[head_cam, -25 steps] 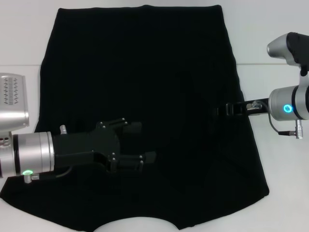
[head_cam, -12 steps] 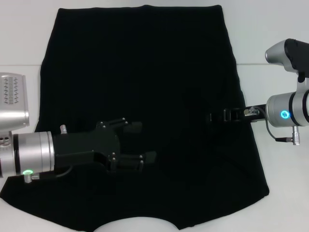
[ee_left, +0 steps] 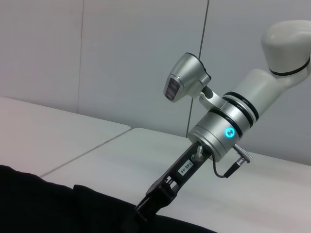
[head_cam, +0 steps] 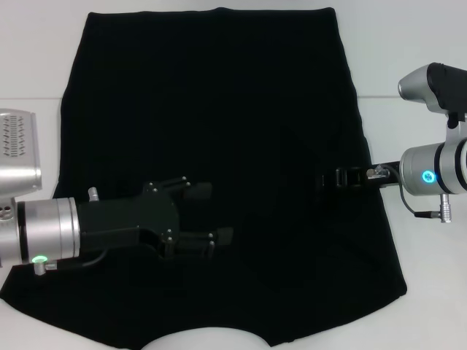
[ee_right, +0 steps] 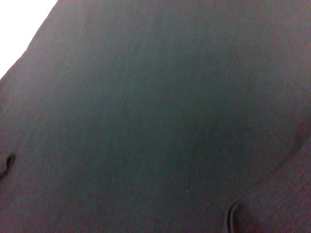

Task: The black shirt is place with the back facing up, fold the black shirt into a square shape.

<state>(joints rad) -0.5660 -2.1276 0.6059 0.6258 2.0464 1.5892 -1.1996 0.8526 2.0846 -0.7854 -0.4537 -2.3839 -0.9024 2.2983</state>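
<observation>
The black shirt (head_cam: 211, 95) lies flat across the white table (head_cam: 423, 306), plain side up, and is far bigger than both grippers. My left gripper (head_cam: 211, 213) hovers open over the shirt's near left part, with nothing between its fingers (head_cam: 198, 191). From the right, my right gripper (head_cam: 326, 178) reaches in over the shirt's right edge, black against the black cloth. In the left wrist view the right gripper (ee_left: 151, 204) angles down onto the shirt (ee_left: 48, 204). Black fabric (ee_right: 155, 116) fills the right wrist view.
White table shows on both sides of the shirt and at the near corners. A seam line crosses the table (ee_left: 97, 150) in the left wrist view, with a grey wall behind. A corner of table (ee_right: 19, 24) shows in the right wrist view.
My right gripper has moved a little nearer and further in over the shirt's right side. The left gripper has barely shifted and stays open.
</observation>
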